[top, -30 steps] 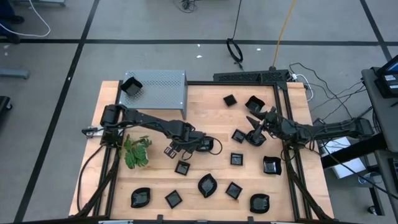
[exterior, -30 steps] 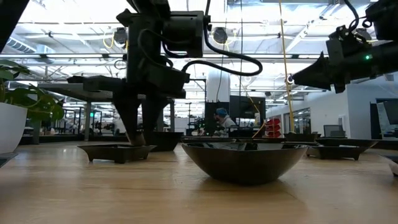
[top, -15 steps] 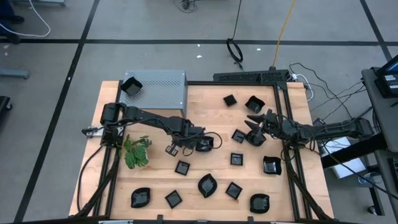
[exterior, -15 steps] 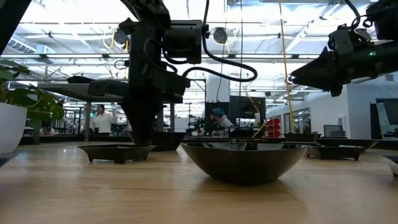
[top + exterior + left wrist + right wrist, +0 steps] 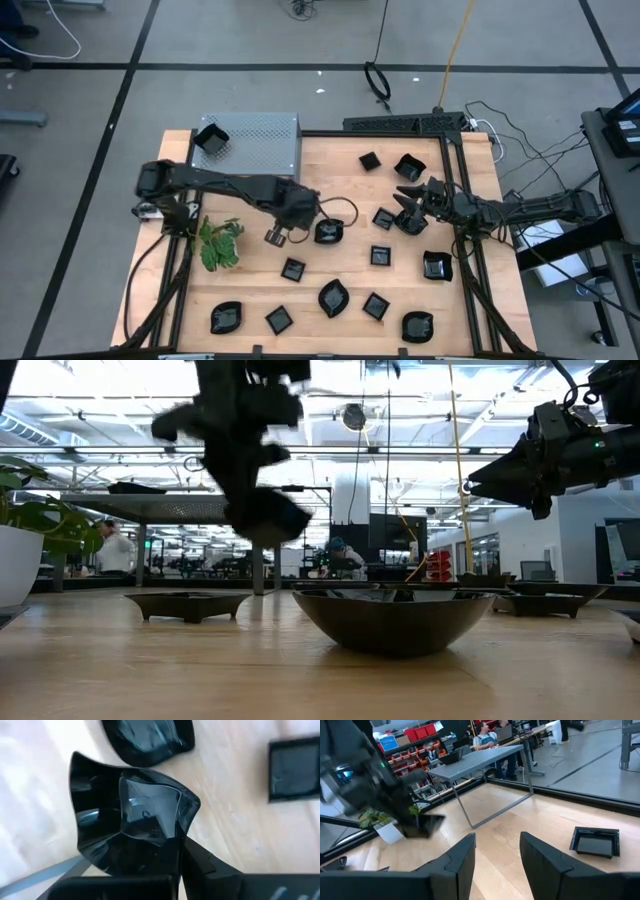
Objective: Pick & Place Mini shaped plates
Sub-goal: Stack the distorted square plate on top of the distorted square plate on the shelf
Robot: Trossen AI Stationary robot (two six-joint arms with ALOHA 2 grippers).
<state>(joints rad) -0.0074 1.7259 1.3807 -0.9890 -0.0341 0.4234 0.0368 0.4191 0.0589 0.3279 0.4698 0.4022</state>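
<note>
One plate (image 5: 145, 815) clamped, left wrist | high: left gripper (image 5: 291, 218) hides it

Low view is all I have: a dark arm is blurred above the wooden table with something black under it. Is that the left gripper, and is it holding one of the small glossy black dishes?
Observer: Yes. The left gripper is shut on the rim of a small glossy black dish with curved-in sides; its wrist view shows the grip plainly.
Operator: And the arm at my upper right?
Observer: That is the right gripper. Its wrist view shows the fingers open with nothing between them.
Operator: Where does it sit over the table?
Observer: From above, it hovers near the table's right side, close to a small square black dish.
</note>
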